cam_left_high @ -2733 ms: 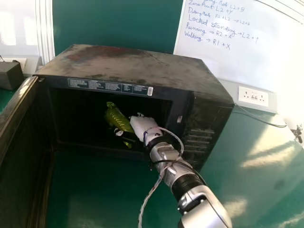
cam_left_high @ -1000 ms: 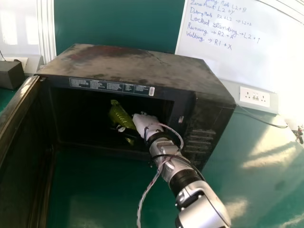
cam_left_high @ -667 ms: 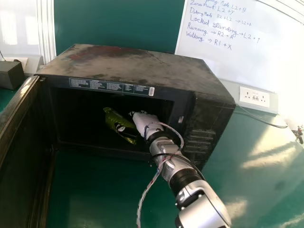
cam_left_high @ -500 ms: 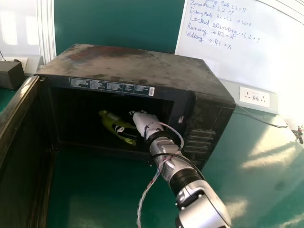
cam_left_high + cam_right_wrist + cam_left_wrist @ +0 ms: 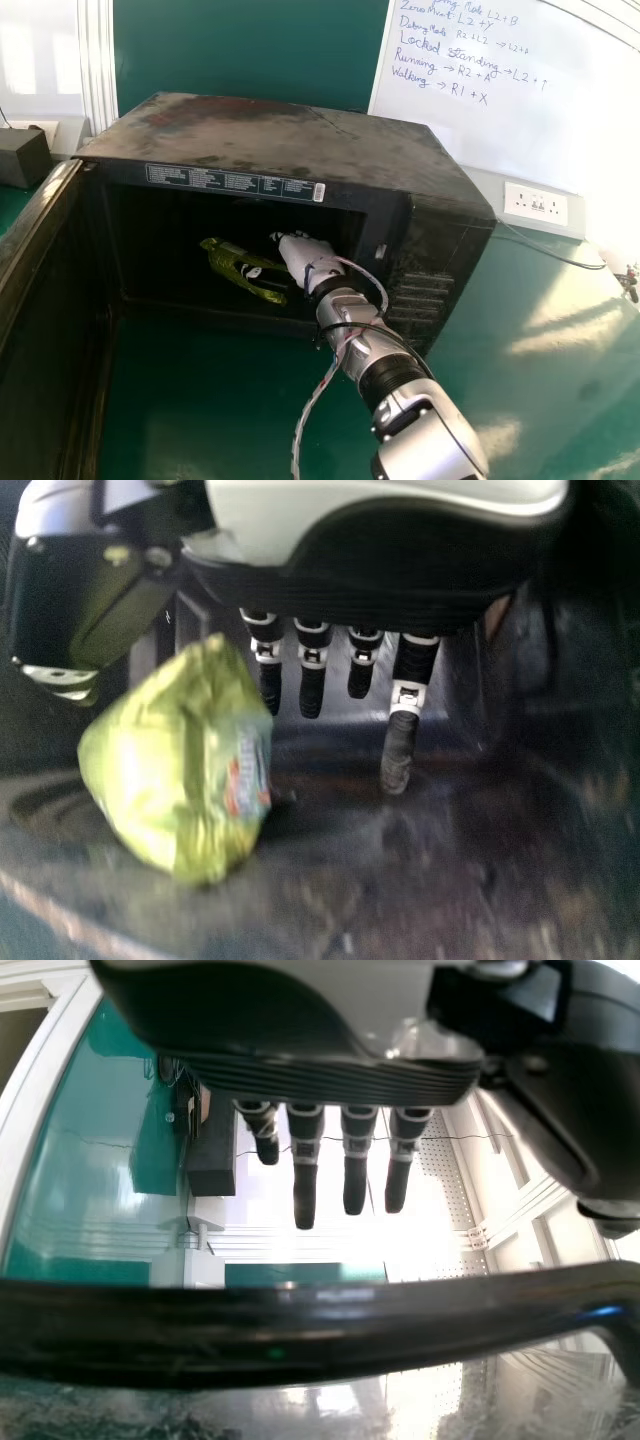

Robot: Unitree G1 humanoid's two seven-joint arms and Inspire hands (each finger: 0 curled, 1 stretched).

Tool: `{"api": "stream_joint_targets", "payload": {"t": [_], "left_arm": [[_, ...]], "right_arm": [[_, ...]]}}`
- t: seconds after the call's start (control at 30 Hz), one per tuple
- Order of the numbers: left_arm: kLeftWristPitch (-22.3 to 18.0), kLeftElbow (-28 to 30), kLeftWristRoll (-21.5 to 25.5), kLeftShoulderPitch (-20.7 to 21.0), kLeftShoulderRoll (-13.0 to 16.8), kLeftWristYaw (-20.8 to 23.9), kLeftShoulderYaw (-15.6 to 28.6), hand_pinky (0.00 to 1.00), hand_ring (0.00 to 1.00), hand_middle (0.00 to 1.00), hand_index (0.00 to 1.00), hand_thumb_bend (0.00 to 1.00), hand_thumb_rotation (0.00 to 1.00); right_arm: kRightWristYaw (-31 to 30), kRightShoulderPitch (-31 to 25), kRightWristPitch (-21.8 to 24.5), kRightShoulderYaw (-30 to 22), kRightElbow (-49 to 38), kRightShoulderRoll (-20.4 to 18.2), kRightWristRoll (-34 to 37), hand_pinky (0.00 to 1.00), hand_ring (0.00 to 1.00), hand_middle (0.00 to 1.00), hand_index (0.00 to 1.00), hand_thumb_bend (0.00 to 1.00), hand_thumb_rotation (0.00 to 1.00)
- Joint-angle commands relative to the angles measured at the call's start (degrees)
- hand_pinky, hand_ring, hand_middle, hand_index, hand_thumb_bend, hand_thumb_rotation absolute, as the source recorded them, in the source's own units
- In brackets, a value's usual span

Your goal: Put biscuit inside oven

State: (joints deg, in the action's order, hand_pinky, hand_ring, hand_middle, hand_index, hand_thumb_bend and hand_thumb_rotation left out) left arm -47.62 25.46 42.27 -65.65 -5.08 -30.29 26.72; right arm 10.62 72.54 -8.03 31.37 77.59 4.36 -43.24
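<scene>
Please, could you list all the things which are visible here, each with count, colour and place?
packet: 1, green, inside oven
oven: 1, black, on table
door: 1, dark, open at oven's left
table: 1, green, under oven
box: 1, dark, left of oven
whiteboard: 1, white, behind oven, right
socket panel: 1, white, right of oven
wall panel: 1, green, behind oven
right arm: 1, silver and black, reaching into oven
right robot hand: 1, white and black, inside oven
left robot hand: 1, black and grey, left wrist view
</scene>
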Motion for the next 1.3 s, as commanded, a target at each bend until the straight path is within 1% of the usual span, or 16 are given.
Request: {"api": "stream_joint_targets", "payload": {"t": [0.0,0.17,0.3,0.47,0.63,0.77,0.83,1.0,1.13,1.27], "left_arm": [[0.2,0.4,-0.1,-0.9,-1.7,0.5,0.2,0.93,0.81,0.9,0.87,0.84,0.99],[0.4,-0.1,0.7,-0.5,-1.1,0.3,0.2,0.93,0.84,0.91,0.88,0.83,0.99],[0.9,-0.1,1.4,-0.5,-0.9,0.2,0.1,0.95,0.84,0.91,0.89,0.84,1.0],[0.9,0.1,0.9,-0.2,-0.8,0.3,0.4,0.92,0.82,0.89,0.88,0.84,1.0],[1.1,-0.2,1.5,-0.1,-0.4,-0.2,0.4,0.92,0.82,0.91,0.89,0.85,1.0],[1.3,-0.2,1.6,-0.1,-0.5,0.0,0.4,0.9,0.79,0.9,0.88,0.84,1.0],[1.2,0.2,1.0,-0.3,-0.9,0.3,0.4,0.89,0.77,0.89,0.88,0.85,1.0],[1.4,0.2,1.2,-0.3,-0.5,0.1,0.5,0.89,0.78,0.9,0.89,0.84,1.0],[1.9,0.7,0.6,-0.5,-0.9,1.0,0.5,0.9,0.76,0.91,0.89,0.83,0.99],[1.6,0.1,0.0,0.2,-0.6,1.1,1.0,0.9,0.74,0.9,0.88,0.83,1.0]], "right_arm": [[1.4,-1.3,-0.9,-0.6,-0.7,1.3,0.9,0.46,0.76,0.94,0.9,0.84,0.59],[2.2,-2.8,-3.3,-0.9,-1.9,2.5,1.6,0.46,0.76,0.93,0.9,0.83,0.58],[2.8,-4.2,-5.4,-0.6,-3.7,4.4,1.6,0.47,0.76,0.93,0.89,0.84,0.58],[4.2,-6.5,-8.8,-0.5,-7.1,7.4,1.3,0.47,0.76,0.93,0.9,0.83,0.58],[3.6,-9.0,-10.6,-1.1,-11.5,9.9,1.6,0.47,0.77,0.93,0.9,0.83,0.58],[4.6,-11.9,-12.3,-1.6,-15.8,11.8,1.7,0.47,0.77,0.93,0.9,0.83,0.58],[4.6,-13.7,-13.0,-2.2,-18.6,12.8,2.1,0.47,0.76,0.93,0.9,0.83,0.59],[1.7,-19.9,-13.4,-4.4,-29.7,16.0,3.2,0.47,0.77,0.94,0.9,0.83,0.6],[-0.4,-25.4,-13.5,-6.5,-39.4,18.8,3.6,0.47,0.76,0.93,0.89,0.85,0.6],[-2.1,-30.2,-13.5,-8.1,-47.2,21.0,3.4,0.46,0.75,0.93,0.89,0.84,0.61]]}}
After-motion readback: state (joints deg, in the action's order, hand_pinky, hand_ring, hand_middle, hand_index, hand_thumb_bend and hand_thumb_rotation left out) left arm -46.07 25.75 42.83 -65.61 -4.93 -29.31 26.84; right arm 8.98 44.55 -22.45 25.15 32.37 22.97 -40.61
